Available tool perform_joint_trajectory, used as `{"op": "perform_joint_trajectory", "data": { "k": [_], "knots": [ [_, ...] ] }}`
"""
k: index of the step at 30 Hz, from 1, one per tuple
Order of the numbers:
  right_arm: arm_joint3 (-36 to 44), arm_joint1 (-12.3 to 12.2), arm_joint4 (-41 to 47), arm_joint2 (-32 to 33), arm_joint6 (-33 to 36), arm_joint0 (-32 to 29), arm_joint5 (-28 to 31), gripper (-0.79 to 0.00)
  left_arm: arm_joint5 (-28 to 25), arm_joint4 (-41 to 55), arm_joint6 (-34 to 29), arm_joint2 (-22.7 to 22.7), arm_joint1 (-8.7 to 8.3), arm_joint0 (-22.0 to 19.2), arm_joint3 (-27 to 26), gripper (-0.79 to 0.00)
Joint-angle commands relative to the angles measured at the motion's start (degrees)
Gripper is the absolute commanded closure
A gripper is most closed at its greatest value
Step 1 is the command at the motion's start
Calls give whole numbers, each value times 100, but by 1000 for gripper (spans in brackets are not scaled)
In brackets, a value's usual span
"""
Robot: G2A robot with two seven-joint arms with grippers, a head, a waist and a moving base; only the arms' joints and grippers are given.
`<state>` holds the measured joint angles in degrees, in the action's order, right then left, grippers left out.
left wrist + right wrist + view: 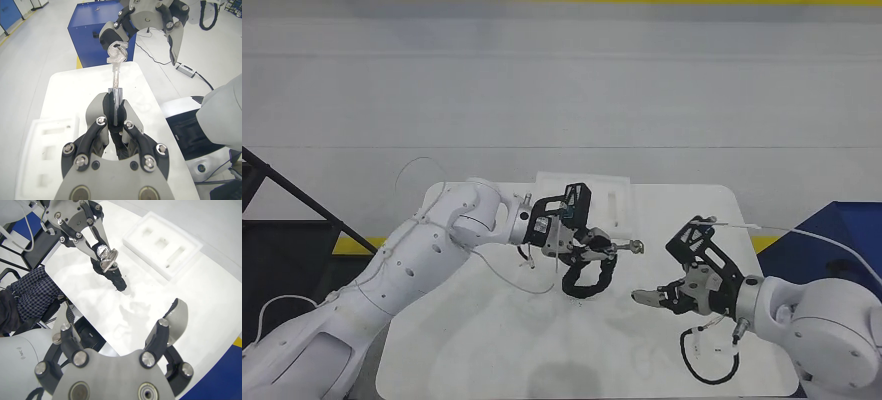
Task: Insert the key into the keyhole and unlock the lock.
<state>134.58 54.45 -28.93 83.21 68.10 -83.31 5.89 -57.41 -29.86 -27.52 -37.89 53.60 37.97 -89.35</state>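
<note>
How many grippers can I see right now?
2. The left gripper is over the table, jaws shut on the lock, key in it; the right gripper faces it, jaws open and empty.

We see bright, even overhead light washing out the white table [492, 340], its shadows soft and faint, glints on the metal key [117, 53]; both wrist views bend straight lines near their edges.

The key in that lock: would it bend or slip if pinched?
Probably stiff: the key looks like flat metal. Its textured head should resist slipping. It likely won't fall, since its blade sits in the lock held by the left tool.
</note>
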Motion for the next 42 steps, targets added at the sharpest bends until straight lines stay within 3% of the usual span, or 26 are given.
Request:
{"op": "perform_joint_trajectory", "data": {
  "k": [1,5,13,17,23,32,42],
  "knots": [
    [-16,1,50,3,-31,8,22,-785,97,348,-413,33,-8,-110,-53,0],
    [-16,1,50,3,-31,8,22,-785,231,607,-786,124,28,-280,-97,0],
    [-31,3,53,-28,-135,-16,83,-785,434,361,-811,438,217,-335,106,0],
    [-144,-18,-272,52,-551,-86,661,-785,468,325,-873,623,331,-398,303,0],
    [-145,-96,-1196,24,-395,-153,1647,-785,508,427,-888,754,471,-519,489,0],
    [-62,-92,-1861,-531,-717,-58,1881,-785,578,454,-774,800,608,-550,519,0],
    [7,-86,-2039,-936,-587,209,1850,-785,540,322,-517,822,761,-540,691,0]
  ]
}}
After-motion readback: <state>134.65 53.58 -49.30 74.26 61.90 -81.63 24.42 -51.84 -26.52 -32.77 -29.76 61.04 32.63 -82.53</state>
